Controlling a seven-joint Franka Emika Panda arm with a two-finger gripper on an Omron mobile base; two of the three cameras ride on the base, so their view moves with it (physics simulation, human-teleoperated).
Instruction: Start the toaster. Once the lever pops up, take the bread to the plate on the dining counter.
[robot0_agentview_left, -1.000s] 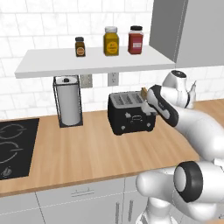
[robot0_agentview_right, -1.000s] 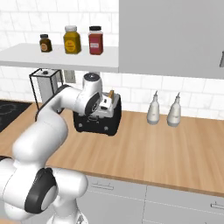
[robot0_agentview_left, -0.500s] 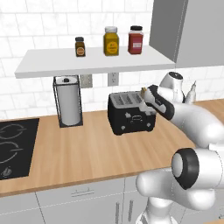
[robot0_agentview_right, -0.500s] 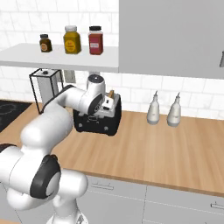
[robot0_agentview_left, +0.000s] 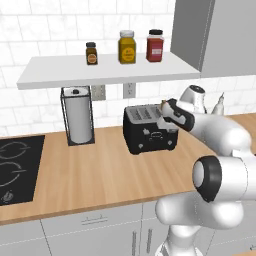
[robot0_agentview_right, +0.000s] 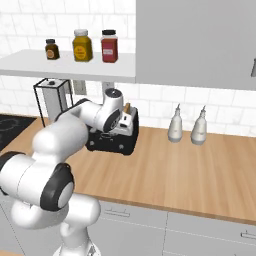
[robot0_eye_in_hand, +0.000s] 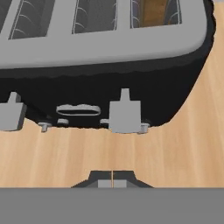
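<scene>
Left base view
Toaster (robot0_agentview_left: 149, 129): black and boxy, standing on the wood worktop (robot0_agentview_left: 100, 172) near the tiled back wall, right of the paper towel holder (robot0_agentview_left: 78, 116).
Arm: reaches in from the right, its dark hand close over the toaster's right front corner.
Tool (robot0_agentview_left: 165, 109): at the toaster's top right edge; from this side I cannot make out how its tips stand.
Shelf (robot0_agentview_left: 105, 70): above the toaster, carrying three jars (robot0_agentview_left: 127, 47) in a row.
Hob (robot0_agentview_left: 15, 170): black, at the left end of the worktop.

Right base view
Toaster (robot0_agentview_right: 114, 140): mostly behind the arm's white wrist, its black front low on the worktop (robot0_agentview_right: 185, 165).
Bread (robot0_agentview_right: 128, 108): a tan edge shows just above the toaster's top, beside the wrist.
Bottles (robot0_agentview_right: 187, 126): two pale ones stand right of the toaster, well apart from it, against the wall.

Hand view
Toaster (robot0_eye_in_hand: 100, 78): seen from above its front; grey top with slots, black face below.
Bread (robot0_eye_in_hand: 154, 11): brown slice sitting down in the right-hand slot.
Levers (robot0_eye_in_hand: 125, 114): two grey ones on the front face, one near the middle, one at the left edge, with an oval mark and small knobs between them.
Tool (robot0_eye_in_hand: 112, 180): tips pressed together with nothing between them, just in front of the middle lever, above bare worktop (robot0_eye_in_hand: 175, 148).
</scene>
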